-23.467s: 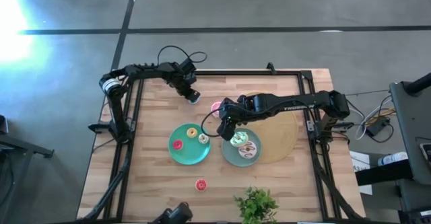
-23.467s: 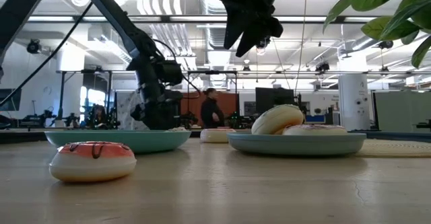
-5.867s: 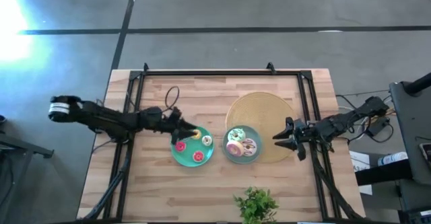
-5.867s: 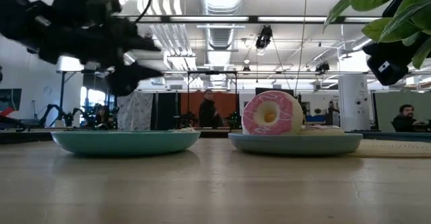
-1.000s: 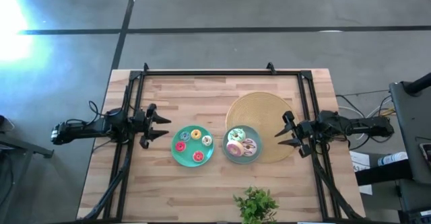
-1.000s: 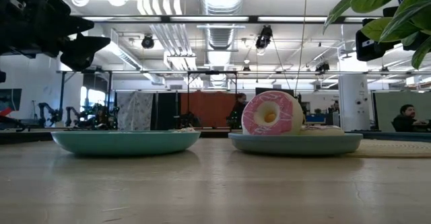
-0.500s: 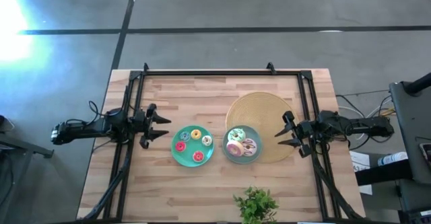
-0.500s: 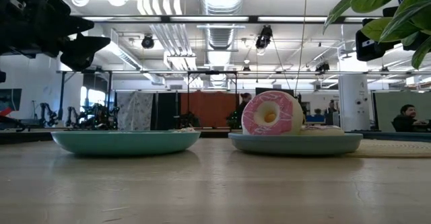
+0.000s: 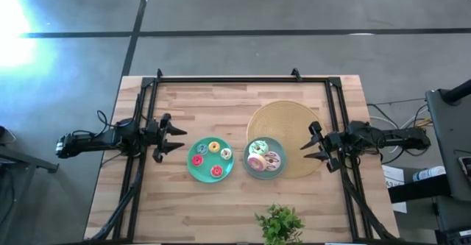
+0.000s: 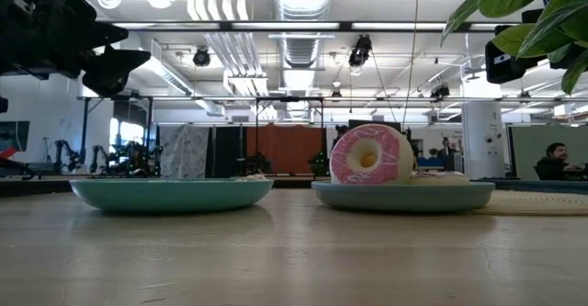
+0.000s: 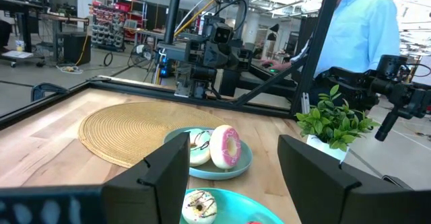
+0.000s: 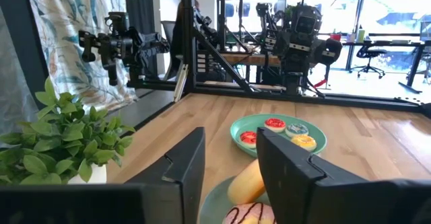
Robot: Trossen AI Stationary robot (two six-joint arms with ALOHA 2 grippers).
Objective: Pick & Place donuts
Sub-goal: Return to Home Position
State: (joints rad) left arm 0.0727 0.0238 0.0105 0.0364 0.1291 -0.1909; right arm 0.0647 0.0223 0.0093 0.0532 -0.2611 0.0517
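Several tiny donuts, two red (image 9: 196,160), one yellow (image 9: 213,147) and one pale bluish (image 9: 226,154), lie flat in the left teal plate (image 9: 200,173). The right teal plate (image 9: 251,174) holds three larger donuts. The pink donut (image 10: 370,155) stands on its edge there, leaning on a white donut (image 11: 199,147). My left gripper (image 9: 176,137) hangs open above the table, left of the left plate. My right gripper (image 9: 309,146) hangs open over the tan disc (image 9: 291,127), right of the right plate. Neither has anything between its fingers.
A potted plant (image 9: 280,226) stands at the table's near edge, in front of the right plate. A black frame (image 9: 221,79) runs along the table's far and side edges. Bare wood lies between the plates and the near edge. People show in the room behind.
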